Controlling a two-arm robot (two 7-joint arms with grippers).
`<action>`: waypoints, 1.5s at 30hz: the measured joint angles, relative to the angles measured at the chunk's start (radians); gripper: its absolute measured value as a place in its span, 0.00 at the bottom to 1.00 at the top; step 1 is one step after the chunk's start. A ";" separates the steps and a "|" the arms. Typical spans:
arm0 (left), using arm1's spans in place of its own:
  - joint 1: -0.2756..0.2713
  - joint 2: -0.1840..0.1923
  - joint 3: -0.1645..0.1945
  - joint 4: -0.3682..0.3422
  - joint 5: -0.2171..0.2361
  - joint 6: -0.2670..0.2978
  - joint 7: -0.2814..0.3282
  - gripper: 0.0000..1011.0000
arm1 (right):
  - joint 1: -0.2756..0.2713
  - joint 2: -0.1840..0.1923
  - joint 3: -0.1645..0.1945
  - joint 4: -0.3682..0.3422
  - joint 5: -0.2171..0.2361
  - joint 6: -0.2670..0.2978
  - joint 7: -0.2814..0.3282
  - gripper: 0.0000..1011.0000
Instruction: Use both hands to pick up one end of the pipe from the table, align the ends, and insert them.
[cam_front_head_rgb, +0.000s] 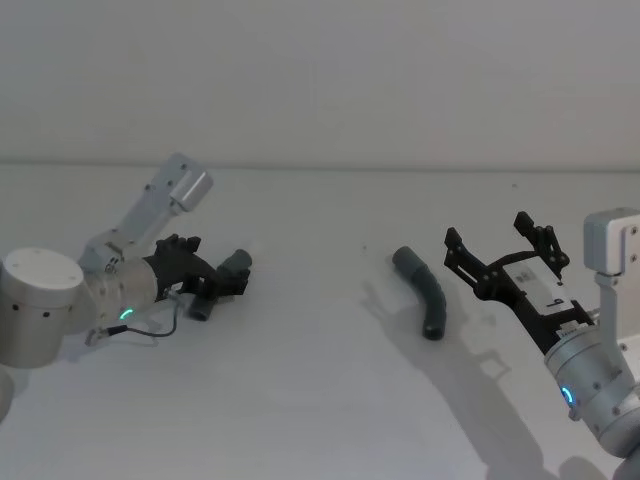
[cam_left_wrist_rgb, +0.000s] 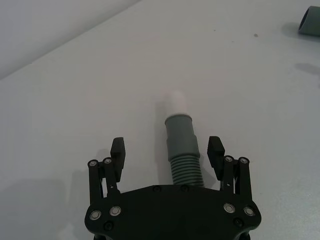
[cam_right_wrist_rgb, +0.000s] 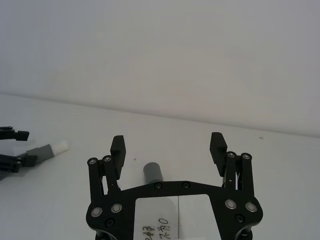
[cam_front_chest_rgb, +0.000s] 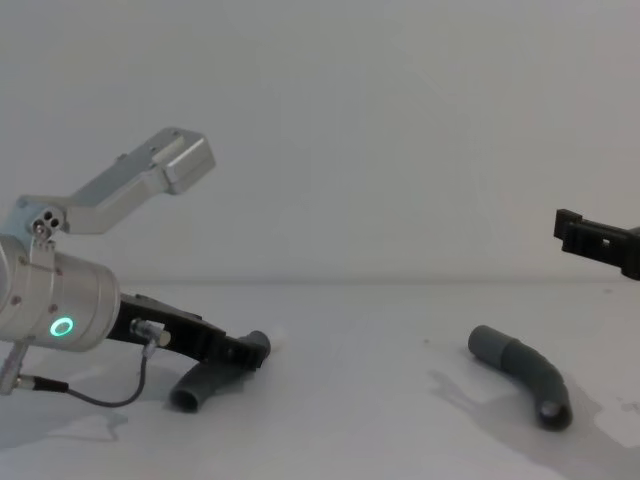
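White and matte, the plain flat table (cam_front_head_rgb: 300, 400) carries the two pipe halves, lying well apart. The likeliest failure is a poor grasp. If the black jawed left gripper (cam_left_wrist_rgb: 166, 147) clamps on the springy ribbed bend, the piece could twist and its tip would point off-axis at insertion. The black right gripper (cam_right_wrist_rgb: 167, 141), hanging above the table, could nudge its piece on the way down.

Both sets of jaws stand wide and released. The left ones straddle the curved dark grey left pipe piece (cam_left_wrist_rgb: 182, 145), with gaps either side. The right ones hold nothing, near the matching right pipe piece (cam_front_head_rgb: 425, 290). The narrow white tip (cam_left_wrist_rgb: 177, 102) points away from the left gripper.
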 joint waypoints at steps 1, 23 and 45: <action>-0.002 -0.002 0.002 0.004 0.002 0.001 -0.001 0.99 | 0.000 0.000 0.000 0.000 0.000 0.000 0.000 0.99; -0.013 -0.025 0.007 0.023 0.024 0.035 0.002 0.82 | 0.000 0.000 0.000 0.000 0.000 0.000 0.000 0.99; -0.015 -0.030 0.007 0.026 0.028 0.043 0.006 0.35 | 0.000 0.000 0.000 0.000 0.000 0.000 0.000 0.99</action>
